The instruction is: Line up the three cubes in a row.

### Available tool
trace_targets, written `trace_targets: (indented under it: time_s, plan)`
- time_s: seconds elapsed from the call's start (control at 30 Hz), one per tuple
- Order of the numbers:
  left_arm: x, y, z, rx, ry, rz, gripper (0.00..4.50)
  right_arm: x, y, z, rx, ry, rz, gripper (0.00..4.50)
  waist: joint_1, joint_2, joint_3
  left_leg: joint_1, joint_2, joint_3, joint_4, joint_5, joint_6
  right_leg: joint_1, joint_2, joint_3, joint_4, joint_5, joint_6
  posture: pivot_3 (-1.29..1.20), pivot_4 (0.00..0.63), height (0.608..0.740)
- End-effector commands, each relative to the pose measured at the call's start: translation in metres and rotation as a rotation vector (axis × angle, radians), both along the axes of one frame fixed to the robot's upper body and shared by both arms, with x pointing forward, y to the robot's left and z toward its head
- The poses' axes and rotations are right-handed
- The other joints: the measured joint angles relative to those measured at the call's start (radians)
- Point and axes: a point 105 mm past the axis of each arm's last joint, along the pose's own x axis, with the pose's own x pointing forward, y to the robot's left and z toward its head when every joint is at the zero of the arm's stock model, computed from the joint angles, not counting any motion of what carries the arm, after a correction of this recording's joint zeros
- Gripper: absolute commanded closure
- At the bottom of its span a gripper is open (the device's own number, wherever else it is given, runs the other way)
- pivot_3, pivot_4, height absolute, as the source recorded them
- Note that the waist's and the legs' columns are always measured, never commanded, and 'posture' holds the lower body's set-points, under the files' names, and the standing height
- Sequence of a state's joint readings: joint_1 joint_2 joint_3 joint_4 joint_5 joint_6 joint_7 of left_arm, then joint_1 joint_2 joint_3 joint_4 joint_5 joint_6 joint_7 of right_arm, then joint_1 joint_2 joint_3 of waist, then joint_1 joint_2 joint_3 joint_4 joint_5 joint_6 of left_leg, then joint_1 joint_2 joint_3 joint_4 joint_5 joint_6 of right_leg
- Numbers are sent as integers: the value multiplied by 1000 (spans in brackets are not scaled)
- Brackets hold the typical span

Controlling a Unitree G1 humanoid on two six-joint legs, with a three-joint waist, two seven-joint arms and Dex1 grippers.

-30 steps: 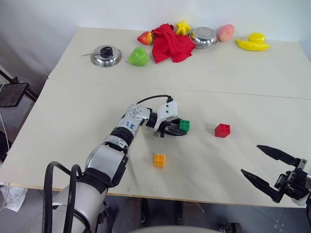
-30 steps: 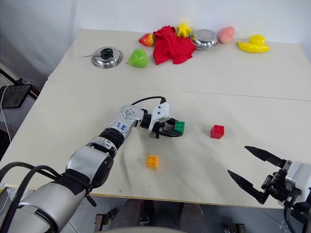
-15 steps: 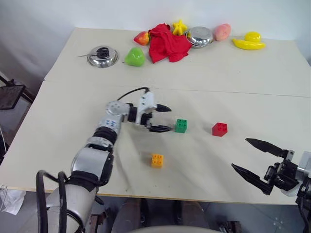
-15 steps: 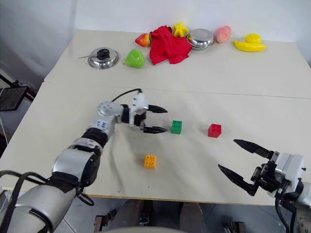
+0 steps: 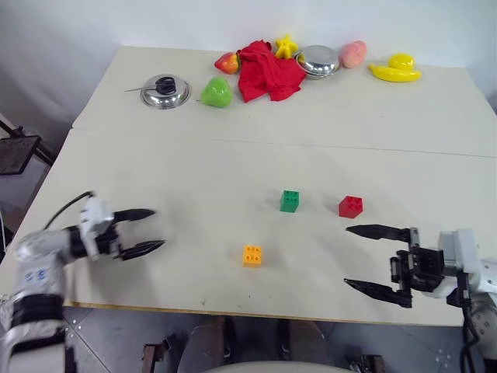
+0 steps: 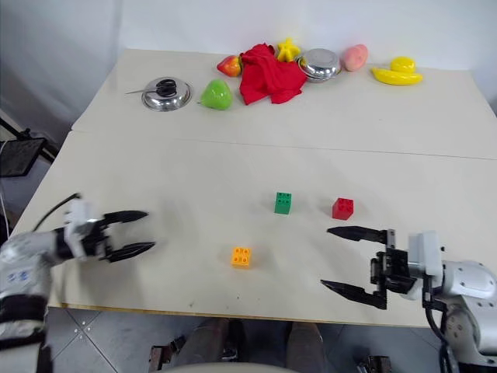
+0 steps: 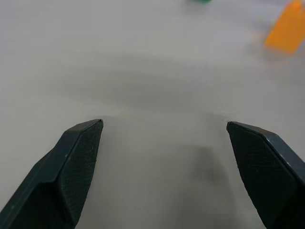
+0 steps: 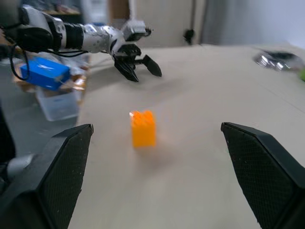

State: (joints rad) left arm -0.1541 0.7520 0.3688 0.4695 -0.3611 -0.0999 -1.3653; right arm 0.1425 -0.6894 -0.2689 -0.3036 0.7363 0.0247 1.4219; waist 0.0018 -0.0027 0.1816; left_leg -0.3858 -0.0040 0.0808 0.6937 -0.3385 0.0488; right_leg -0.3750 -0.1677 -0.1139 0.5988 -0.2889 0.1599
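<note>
Left pincer (image 5: 154,231) withdrew, empty; three cubes: green cube (image 5: 290,200), red cube (image 5: 351,207), orange cube (image 5: 252,255).

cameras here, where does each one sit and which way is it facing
Left eye and right eye views: on the head, looking forward and down over the table; both show the left gripper, right gripper, green cube, red cube and orange cube.
Left wrist view: on the left wrist, looking along its open fingers over the tabletop toward the orange cube.
Right wrist view: on the right wrist, facing the orange cube and the left gripper beyond.
Shared: the orange cube appears in all views.
</note>
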Motion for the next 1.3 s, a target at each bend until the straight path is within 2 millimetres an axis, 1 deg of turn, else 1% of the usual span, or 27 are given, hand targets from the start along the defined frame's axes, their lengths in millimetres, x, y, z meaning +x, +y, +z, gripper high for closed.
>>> trace_targets:
  time_s: [0.03, 0.07, 0.13, 0.17, 0.23, 0.27, 0.33, 0.4, 0.47, 0.63, 0.8, 0.9, 0.93, 1.0, 1.13, 1.17, 1.23, 1.3]
  plan:
    - [-14, 10, 18, 2, -70, 50, 115, -2, 1, 1, 17, -16, 42, 0, 0, 0, 0, 0, 0, 0, 0, 0, 0, 0, 0, 0, 0, 0, 0, 0, 150, 740]
    - [-19, 7, 18, 1, -64, 37, 115, -1, 1, 0, 14, -11, 40, 0, 2, 0, 0, 0, 0, 0, 0, -1, -1, 0, -1, 0, 0, 0, -1, 0, 150, 740]
    - [-23, -6, 20, 5, -67, -14, 115, 2, -2, -3, 6, -1, 34, 0, 7, 0, 0, 0, 0, -1, 0, -1, -1, 0, -1, 0, 0, 1, -2, 0, 150, 740]
    - [-23, -17, 20, 11, -70, -57, 115, 3, -3, -6, -8, 3, 32, 0, 7, 0, 0, 0, 0, -1, 0, -1, -1, 0, -1, 0, 0, 1, -2, 0, 150, 740]
    - [-23, -47, 21, 8, -76, -165, 115, 6, -10, -10, -31, 17, 15, 0, 10, 0, 0, 0, 0, -1, 0, -2, -2, 0, -1, 0, 0, 1, -2, 0, 150, 740]
    - [-23, -58, 23, 5, -85, -201, 115, 7, -13, -11, -38, 22, 5, 0, 11, 1, 0, 0, 0, 0, 0, -2, -2, 0, -1, 0, 0, 1, -2, 0, 150, 740]
    - [-22, -82, 25, -13, -89, -272, 115, 7, -23, -15, -67, 30, -16, 0, 10, 1, -1, 0, -1, 0, 0, -2, -2, 0, -1, 0, 0, 1, -2, 0, 150, 740]
    - [-26, -110, 20, 7, -62, -397, 115, 7, -36, -15, -92, 36, -55, 0, 10, 1, -1, 0, 0, 0, 0, -2, -1, 0, 0, 0, 0, 1, -2, 0, 150, 740]
    - [-23, -129, 17, -15, -45, -451, 115, 5, -43, -13, -97, 37, -84, 0, 14, 3, -1, 0, 0, 1, 0, -2, -1, 0, 1, -1, 0, 1, -2, 0, 150, 740]
    - [-16, -157, -2, 8, -23, -554, 115, 1, -44, -10, -97, 31, -113, 0, 14, 4, -2, 1, 1, 5, 0, -1, -1, 0, 2, 0, 0, 1, -2, 0, 150, 740]
    - [-6, -181, -15, 17, -24, -588, 115, 0, -43, -9, -96, 24, -139, 0, 17, 4, -2, 2, 2, 8, 0, -1, -1, 0, 2, 2, 0, 1, -2, 0, 150, 740]
    - [0, -193, -18, -3, -42, -575, 115, 0, -41, -10, -88, 19, -159, 0, 22, 4, -2, 2, 1, 7, 0, -1, -1, -1, 2, 2, 0, 1, -2, 0, 150, 740]
    - [1, -199, -18, -16, -50, -576, 483, 0, -40, -10, -86, 21, -165, 0, 23, 5, -2, 2, 1, 8, 0, -1, -1, -1, 2, 2, 0, 1, -2, 0, 150, 740]
    - [0, -209, -20, -34, -47, -583, 1000, -1, -38, -12, -84, 24, -170, 0, 26, 5, -3, 2, 1, 7, 0, -1, 0, 0, 1, 3, -1, 1, -2, 0, 150, 740]
    - [2, -216, -23, -38, -51, -577, 2213, -2, -35, -12, -75, 25, -180, 0, 28, 6, -3, 2, 0, 7, 1, -2, 1, 0, 1, 3, -1, 1, -1, 0, 150, 740]
    - [1, -217, -22, -44, -55, -585, 2574, -2, -35, -12, -74, 25, -183, 0, 28, 6, -3, 2, 0, 7, 1, -2, 1, 0, 1, 3, -1, 1, -1, 0, 150, 740]
    - [0, -218, -21, -53, -58, -599, 3005, -2, -35, -12, -74, 25, -186, 0, 28, 6, -3, 2, 0, 7, 2, -2, 1, 1, 1, 3, -1, 2, -1, 0, 150, 740]
    - [2, -217, -15, -72, -65, -603, 3029, -2, -36, -12, -75, 26, -193, 0, 27, 6, -3, 2, 0, 7, 3, -2, 2, 1, 1, 3, -1, 2, -1, 0, 150, 740]
